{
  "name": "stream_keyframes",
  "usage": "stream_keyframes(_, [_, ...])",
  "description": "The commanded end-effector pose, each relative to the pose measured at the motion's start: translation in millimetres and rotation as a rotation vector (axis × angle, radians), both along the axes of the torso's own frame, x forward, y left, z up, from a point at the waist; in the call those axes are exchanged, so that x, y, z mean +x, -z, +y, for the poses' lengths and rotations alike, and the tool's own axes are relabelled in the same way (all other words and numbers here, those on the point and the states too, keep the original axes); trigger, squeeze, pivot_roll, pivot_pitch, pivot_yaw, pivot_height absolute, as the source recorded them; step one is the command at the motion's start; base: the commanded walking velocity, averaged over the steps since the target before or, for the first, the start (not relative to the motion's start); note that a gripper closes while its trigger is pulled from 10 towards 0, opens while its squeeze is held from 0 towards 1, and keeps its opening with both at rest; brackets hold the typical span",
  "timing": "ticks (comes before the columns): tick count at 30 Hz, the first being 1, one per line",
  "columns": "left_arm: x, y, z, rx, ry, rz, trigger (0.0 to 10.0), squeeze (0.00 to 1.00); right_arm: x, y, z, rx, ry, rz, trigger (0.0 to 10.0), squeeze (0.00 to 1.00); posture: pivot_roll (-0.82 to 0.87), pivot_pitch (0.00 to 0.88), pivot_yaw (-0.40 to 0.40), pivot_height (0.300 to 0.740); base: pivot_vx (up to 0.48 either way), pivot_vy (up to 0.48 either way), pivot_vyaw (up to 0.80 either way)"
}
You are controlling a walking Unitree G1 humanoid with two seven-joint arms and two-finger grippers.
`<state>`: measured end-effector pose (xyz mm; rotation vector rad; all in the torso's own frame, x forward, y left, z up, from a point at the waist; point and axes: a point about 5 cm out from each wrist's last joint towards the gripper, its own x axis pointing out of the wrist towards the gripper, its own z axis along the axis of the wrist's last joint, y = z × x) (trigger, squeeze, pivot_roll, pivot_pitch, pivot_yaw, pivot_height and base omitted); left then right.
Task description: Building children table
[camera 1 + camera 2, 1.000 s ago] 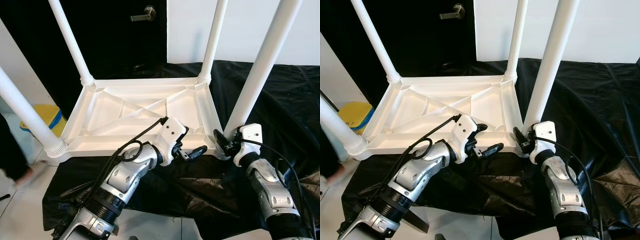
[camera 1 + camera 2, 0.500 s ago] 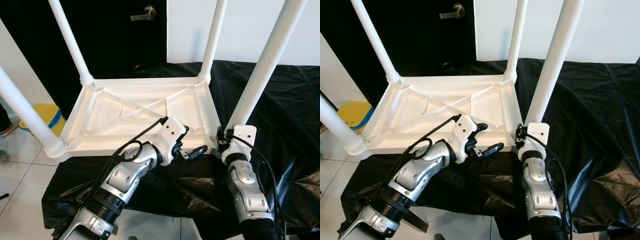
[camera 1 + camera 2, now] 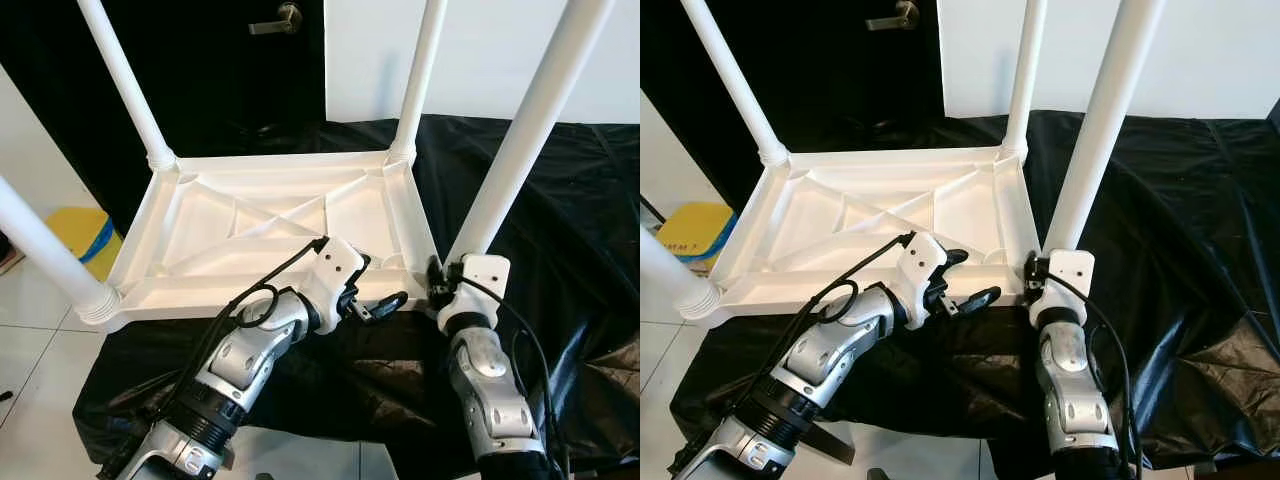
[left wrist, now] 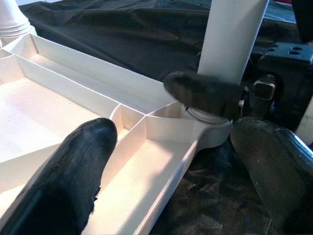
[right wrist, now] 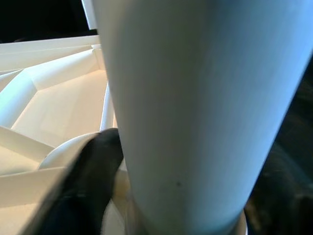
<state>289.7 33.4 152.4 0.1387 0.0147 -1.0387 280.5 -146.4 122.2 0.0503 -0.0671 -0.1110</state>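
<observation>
Upturned white plastic table top (image 3: 270,225) lies on black cloth (image 3: 580,230). Right gripper (image 3: 440,285) is clamped round near-right white leg (image 3: 520,130); left gripper (image 3: 375,300) spread over the rim. Leg should be kept upright while seated.

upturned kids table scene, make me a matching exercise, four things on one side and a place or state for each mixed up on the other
Things:
1. left hand
2. right hand
3. yellow bin
4. door handle

Places or states:
A. on the floor, to the robot's left of the upturned table top
B. open, at the table top's near rim
C. on the dark door behind the table
D. closed around the base of the near right table leg

Pairs: 1-B, 2-D, 3-A, 4-C
</observation>
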Motion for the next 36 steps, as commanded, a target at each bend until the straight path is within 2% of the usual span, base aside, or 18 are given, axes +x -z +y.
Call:
stream_keyframes(1, [-6.9,0.3,-5.3,0.018,0.124,0.01,10.0,0.0,-2.0,-2.4,0.4,0.003,-0.009,-0.011,10.0,1.0,-0.18,0.081,0.04,0.74,0.0,0.0,0.0])
stream_keyframes(4, [-6.7,-0.2,-5.0,0.015,0.12,0.008,10.0,0.0,-5.0,-8.4,-1.1,-0.004,-0.06,-0.051,10.0,1.0,-0.18,0.081,0.037,0.74,0.0,0.0,0.0])
stream_keyframes(11, [-7.5,0.1,-3.1,0.013,0.112,0.009,10.0,0.0,-13.1,-9.3,-5.6,-0.029,-0.131,-0.064,10.0,1.0,-0.17,0.08,0.026,0.74,0.0,0.0,0.0])
stream_keyframes(12, [-7.6,0.2,-1.4,0.013,0.104,0.008,10.0,0.0,-18.3,-7.4,-9.5,-0.04,-0.162,-0.059,10.0,0.0,-0.16,0.08,0.019,0.74,0.0,0.0,0.0])
stream_keyframes(18, [-5.8,0.3,8.0,0.018,0.067,0.003,10.0,0.0,-32.7,-1.9,-19.1,-0.065,-0.213,-0.034,10.0,0.0,-0.14,0.075,0.003,0.74,0.0,0.0,0.0])
stream_keyframes(24, [-2.9,-0.5,15.0,0.023,0.043,-0.003,10.0,0.0,-36.8,-1.8,-21.3,-0.073,-0.23,-0.028,10.0,0.0,-0.14,0.072,0.004,0.74,0.0,0.0,0.0])
stream_keyframes(36, [-2.3,-0.6,17.8,0.028,0.039,-0.008,10.0,0.0,-30.1,-5.5,-31.1,-0.1,-0.252,-0.033,10.0,0.0,-0.13,0.055,-0.009,0.74,0.0,0.0,0.0])
